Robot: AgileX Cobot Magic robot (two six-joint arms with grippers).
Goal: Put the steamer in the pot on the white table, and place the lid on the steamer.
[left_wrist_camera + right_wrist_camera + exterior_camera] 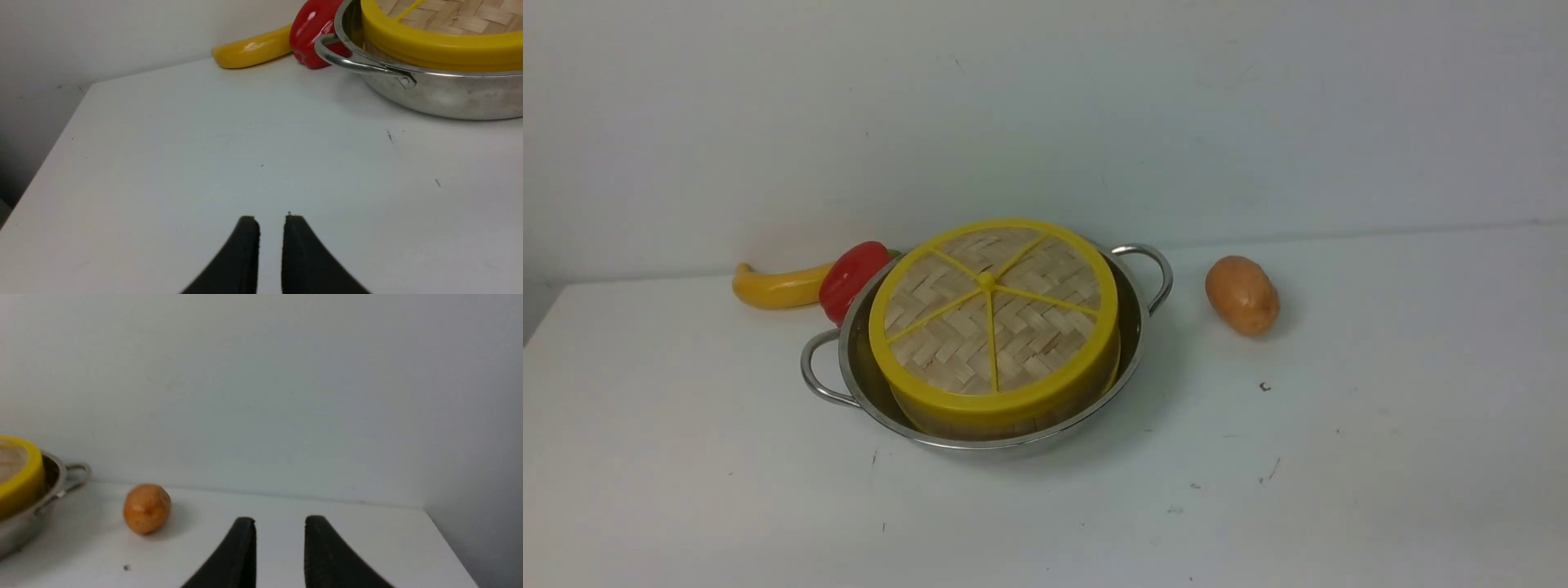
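Observation:
The pot [866, 384] stands on the white table [1339, 490] at centre. The steamer [1005, 423] sits inside it; only a strip of its side shows under the lid [992, 310]. The lid lies flat on the steamer, a little tilted toward the right. Neither gripper shows in the front view. My left gripper [271, 218] hovers over bare table, short of the pot [449, 98], its fingers almost together and holding nothing. My right gripper [280, 518] is a little open and empty, well to the right of the pot [24, 526].
A yellow banana-like piece [776, 287] and a red pepper [849, 278] lie behind the pot's left handle. A potato [1241, 294] lies right of the pot. A wall runs close behind. The table's left edge [61, 139] and right edge [449, 543] show.

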